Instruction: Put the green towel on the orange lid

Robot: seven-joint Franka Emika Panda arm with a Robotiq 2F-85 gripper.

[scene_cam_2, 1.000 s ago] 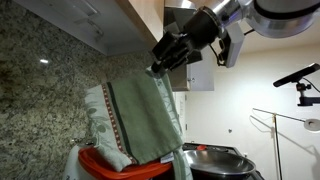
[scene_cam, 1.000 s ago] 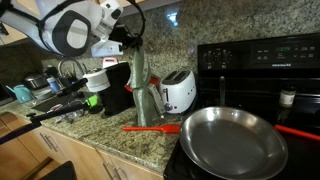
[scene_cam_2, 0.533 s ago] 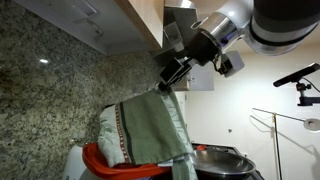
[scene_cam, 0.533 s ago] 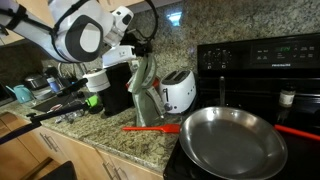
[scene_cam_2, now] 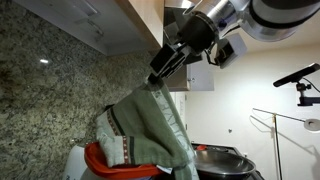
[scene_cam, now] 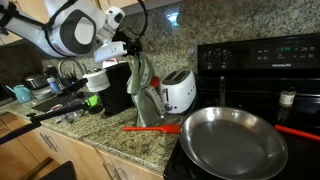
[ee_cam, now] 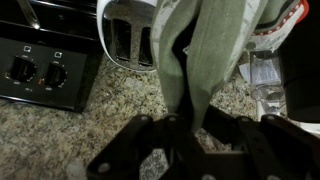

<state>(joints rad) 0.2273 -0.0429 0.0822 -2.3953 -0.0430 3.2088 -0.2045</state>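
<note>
At centre frame, your gripper [scene_cam_2: 160, 79] is clenched on the green towel [scene_cam_2: 162, 125], which hangs down to what looks like the orange lid [scene_cam_2: 118, 168].

Over the last second I've brought the gripper [scene_cam_2: 157, 78] down toward the orange lid [scene_cam_2: 92, 157]. The green towel [scene_cam_2: 155, 125], which hung flat and spread above the lid, now sags bunched, folds covering more of the lid.
</note>
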